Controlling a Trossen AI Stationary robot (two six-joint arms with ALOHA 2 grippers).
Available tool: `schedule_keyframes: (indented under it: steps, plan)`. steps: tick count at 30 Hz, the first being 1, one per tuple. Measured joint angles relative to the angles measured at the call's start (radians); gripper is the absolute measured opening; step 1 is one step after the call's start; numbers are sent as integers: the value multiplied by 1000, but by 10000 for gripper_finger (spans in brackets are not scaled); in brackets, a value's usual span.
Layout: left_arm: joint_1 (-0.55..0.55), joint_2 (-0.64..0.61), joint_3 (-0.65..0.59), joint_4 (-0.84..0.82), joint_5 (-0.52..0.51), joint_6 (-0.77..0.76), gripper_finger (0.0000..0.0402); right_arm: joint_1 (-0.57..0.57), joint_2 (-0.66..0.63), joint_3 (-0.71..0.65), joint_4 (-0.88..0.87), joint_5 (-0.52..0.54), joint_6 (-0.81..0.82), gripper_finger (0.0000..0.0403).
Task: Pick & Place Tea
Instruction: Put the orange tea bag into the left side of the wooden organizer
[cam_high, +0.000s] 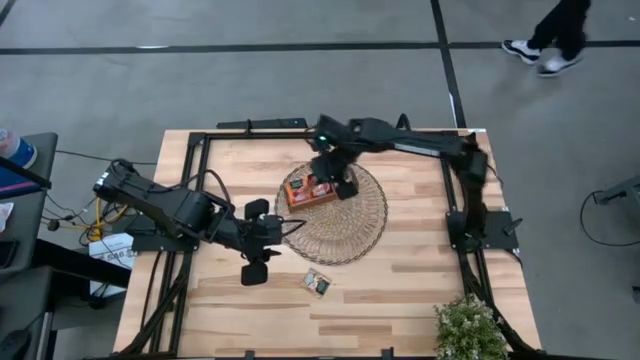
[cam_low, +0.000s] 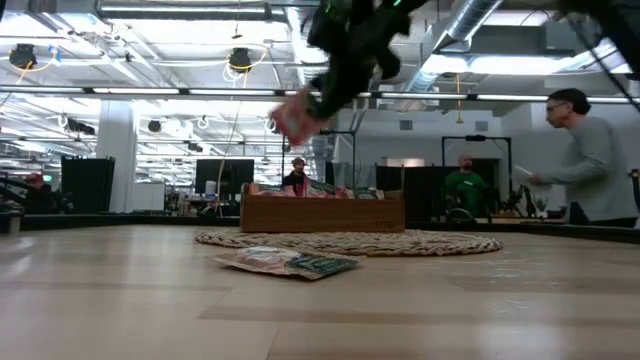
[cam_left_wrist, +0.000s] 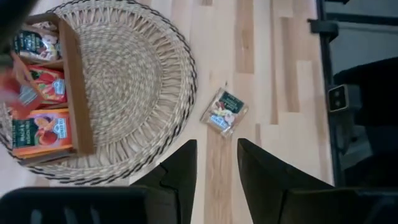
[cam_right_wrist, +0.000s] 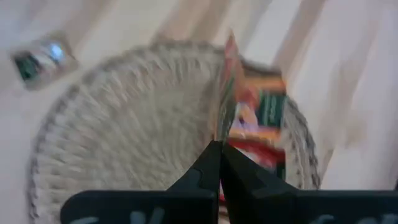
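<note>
Pinching one red-orange tea sachet edge-on between clenched fingers, the right gripper hangs above the wooden tray, which sits on the round woven mat. Inside the tray, the left wrist view shows three groups of sachets, one per compartment; how many lie in each cannot be told. One more sachet lies alone on the counter, just beside the mat. Near it, the left gripper hovers with fingers parted, grasping nothing.
</note>
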Motion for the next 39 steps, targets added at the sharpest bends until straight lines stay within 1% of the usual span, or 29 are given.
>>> schedule_keyframes:
  steps: [5,8,12,15,17,19,24,34,39]
  plan:
    - [1,-30,0,-10,20,-8,106,-13,202,206,-146,8,-28,0]
    - [-5,-39,0,-18,27,-21,106,-6,299,315,-191,23,-50,0]
    - [-6,-47,0,-22,29,-27,106,-14,388,448,-254,59,-53,0]
    - [-5,-47,0,-24,29,-30,106,-20,439,514,-305,124,-40,0]
    - [-5,-47,0,-25,29,-29,106,-19,464,536,-346,154,-34,0]
    - [-5,-47,0,-23,29,-29,106,-18,476,538,-333,168,-33,0]
    - [-5,-47,0,-15,31,-47,106,-17,497,535,-354,168,-23,0]
    - [-5,-47,0,7,30,-76,106,7,492,535,-357,175,-34,0]
    - [-5,-47,0,7,30,-76,106,29,491,535,-355,251,-34,0]
